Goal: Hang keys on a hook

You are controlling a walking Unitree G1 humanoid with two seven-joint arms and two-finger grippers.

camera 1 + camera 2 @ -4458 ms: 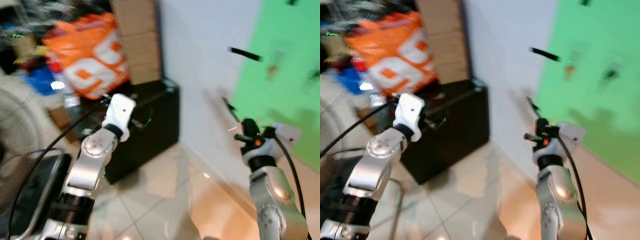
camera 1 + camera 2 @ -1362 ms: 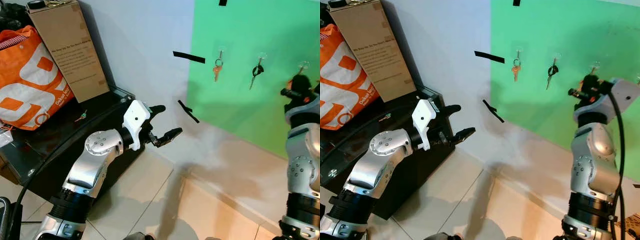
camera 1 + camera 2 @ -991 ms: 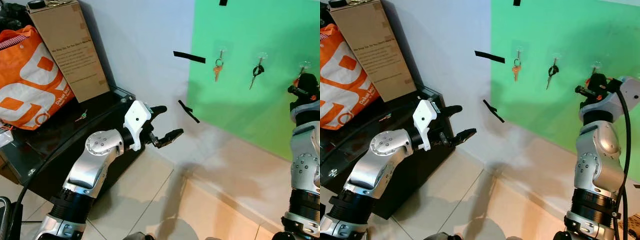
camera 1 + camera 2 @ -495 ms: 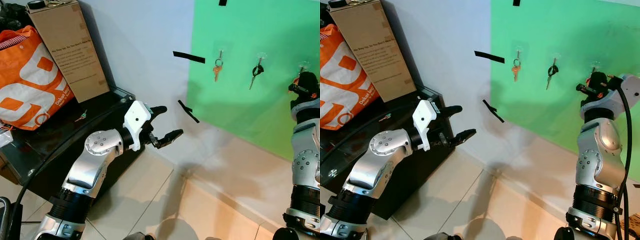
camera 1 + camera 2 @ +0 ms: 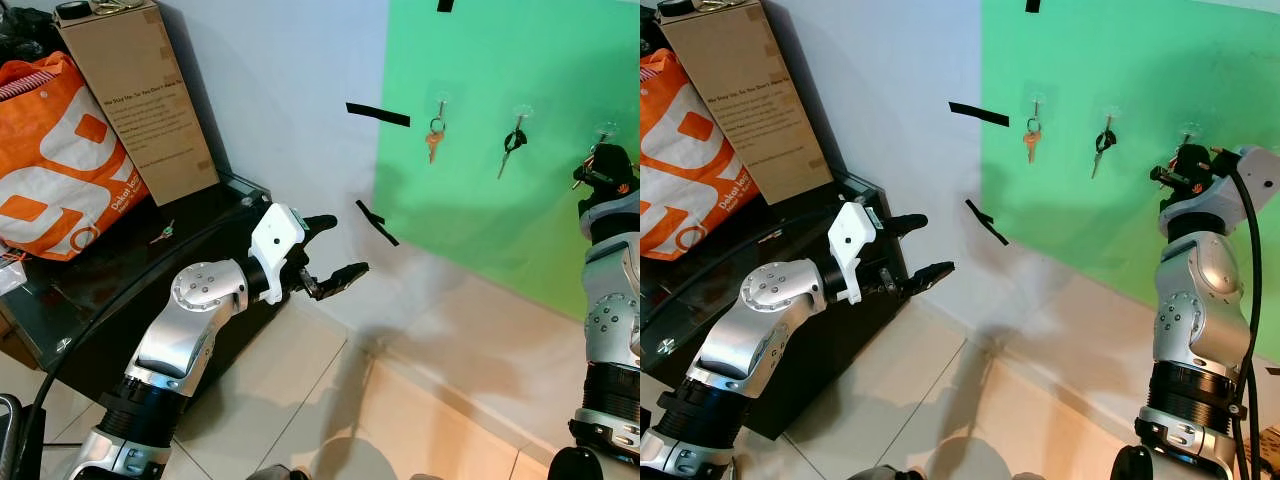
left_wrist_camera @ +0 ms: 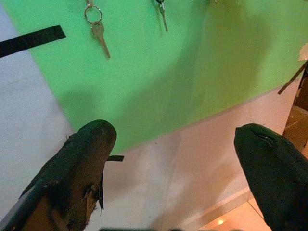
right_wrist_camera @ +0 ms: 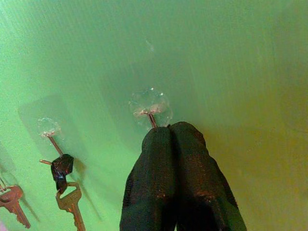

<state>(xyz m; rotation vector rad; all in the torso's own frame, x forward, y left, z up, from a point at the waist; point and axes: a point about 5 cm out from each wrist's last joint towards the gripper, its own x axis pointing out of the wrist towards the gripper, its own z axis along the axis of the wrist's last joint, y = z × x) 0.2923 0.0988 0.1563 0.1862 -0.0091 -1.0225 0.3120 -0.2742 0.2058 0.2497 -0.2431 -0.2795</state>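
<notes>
A green panel [image 5: 500,80] on the wall carries three clear hooks. A copper key [image 5: 433,141] hangs on the left hook and a black-headed key [image 5: 512,141] on the middle one. My right gripper [image 5: 593,163] is raised to the third hook [image 7: 150,107], fingers pressed shut just under its peg. In the left eye view a small pale key [image 5: 577,180] pokes out beside those fingers. My left gripper [image 5: 342,243] is held out at waist height, open, with nothing in it, well left of the panel.
A low black cabinet [image 5: 110,290] stands against the white wall on my left, carrying a tall cardboard box [image 5: 140,100] and an orange bag [image 5: 50,170]. Black tape strips [image 5: 378,113] mark the wall. Tiled floor [image 5: 400,420] lies below.
The view swung from the cabinet corner to face the green panel. In the last second my right gripper crept up to the third hook; the left arm barely moved.
</notes>
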